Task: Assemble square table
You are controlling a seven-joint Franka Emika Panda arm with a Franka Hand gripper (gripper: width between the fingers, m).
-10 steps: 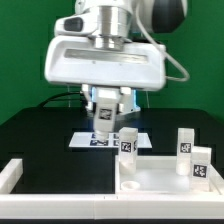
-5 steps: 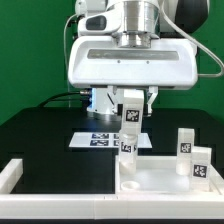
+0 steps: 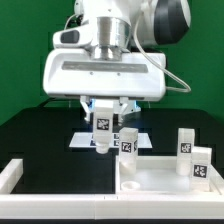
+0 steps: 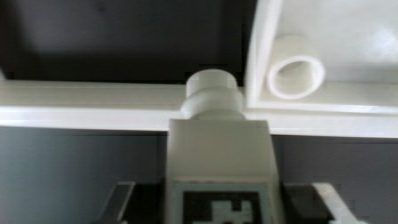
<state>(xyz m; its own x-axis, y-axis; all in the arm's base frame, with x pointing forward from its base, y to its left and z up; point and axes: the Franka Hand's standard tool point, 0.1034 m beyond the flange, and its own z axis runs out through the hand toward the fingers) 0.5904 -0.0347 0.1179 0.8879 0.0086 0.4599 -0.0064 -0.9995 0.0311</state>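
The end effector [image 3: 103, 125] hung above the black tabletop [image 3: 50, 150] with its two fingers closed against the sides of one white tagged leg [image 3: 102, 130], which it held upright and clear of the surface, the leg's rounded end pointing down. In the wrist view the same leg [image 4: 217, 140] ran straight out from between the dark fingers [image 4: 125, 200], its tag close to the camera and its narrower tip over the long white border wall [image 4: 89, 105]. Beyond and to one side of that tip lay the square panel [image 4: 338, 50], with a round socket [image 4: 295, 76] just beside the leg's end. In the exterior view the panel [image 3: 165, 178] rested flat on the tabletop below the end effector and toward the exterior view's right. A second leg [image 3: 127, 147] stood upright at the panel's back left corner, just beside the held leg, and two more legs [image 3: 185, 142] [image 3: 201, 164] stood well apart from the end effector at the panel's right side. The marker board [image 3: 90, 140] lay flat behind the held leg, partly hidden by it. The border wall [image 3: 20, 172] ran along the tabletop's front edge, below the end effector.
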